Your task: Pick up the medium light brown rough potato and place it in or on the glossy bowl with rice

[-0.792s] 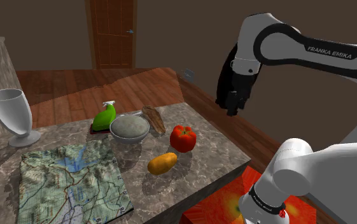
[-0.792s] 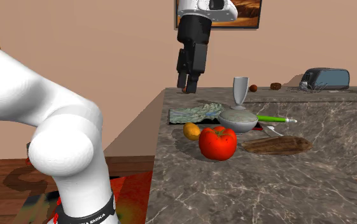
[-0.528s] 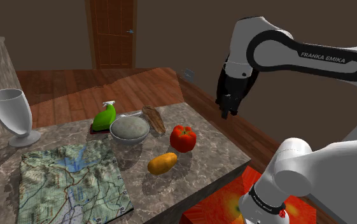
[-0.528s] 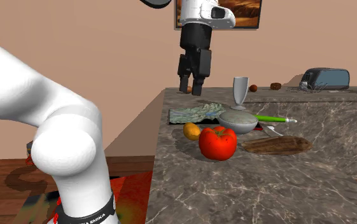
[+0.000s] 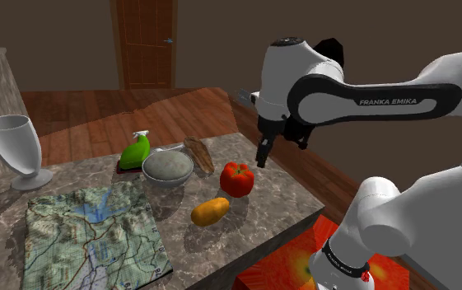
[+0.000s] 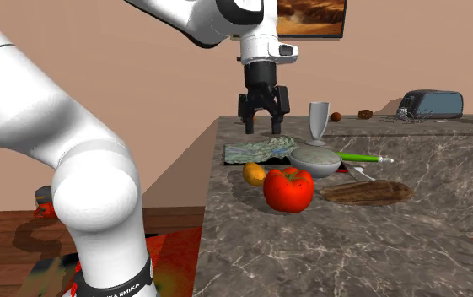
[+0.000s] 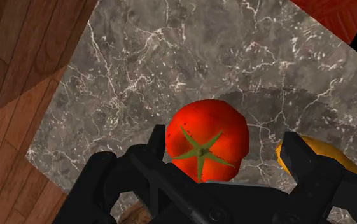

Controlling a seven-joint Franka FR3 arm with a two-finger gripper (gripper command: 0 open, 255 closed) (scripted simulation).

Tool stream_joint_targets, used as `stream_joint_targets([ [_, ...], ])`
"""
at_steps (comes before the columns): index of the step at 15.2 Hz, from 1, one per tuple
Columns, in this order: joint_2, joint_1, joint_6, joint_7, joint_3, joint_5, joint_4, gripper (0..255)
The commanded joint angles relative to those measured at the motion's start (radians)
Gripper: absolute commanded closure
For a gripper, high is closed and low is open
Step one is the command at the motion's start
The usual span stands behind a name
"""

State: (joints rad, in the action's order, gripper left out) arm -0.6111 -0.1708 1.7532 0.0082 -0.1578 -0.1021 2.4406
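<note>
Over the marble tabletop (image 5: 282, 196) the tool (image 6: 261, 129) hung with fingers spread and nothing between them — straight above the red tomato (image 7: 207, 141). The orange-brown potato (image 7: 320, 160) lay lower, outside 1 finger and just beside the tomato, its long axis seemingly in line with both fingers.

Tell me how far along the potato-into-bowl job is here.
Nothing is done yet: the orange-yellow potato lies on the counter beside the tomato, untouched. In hand: the gripper hangs open and empty in the air, roughly above the tomato. Left: shift over the potato, grasp it, lift it and set it in the bowl of rice.
</note>
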Motion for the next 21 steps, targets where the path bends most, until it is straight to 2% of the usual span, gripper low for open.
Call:
stream_joint_targets([
  [1, 0.039, -0.022, 0.074, -0.028, -0.026, -0.027, 0.014, 0],
  [10, 0.235, -0.108, 0.344, -0.061, -0.187, -0.181, 0.03, 0],
  [15, 0.354, -0.131, 0.475, -0.033, -0.283, -0.328, 0.032, 0],
  [19, 0.46, -0.141, 0.557, 0.025, -0.359, -0.495, 0.027, 0],
  [21, 0.478, -0.137, 0.571, 0.039, -0.361, -0.521, 0.029, 0],
])
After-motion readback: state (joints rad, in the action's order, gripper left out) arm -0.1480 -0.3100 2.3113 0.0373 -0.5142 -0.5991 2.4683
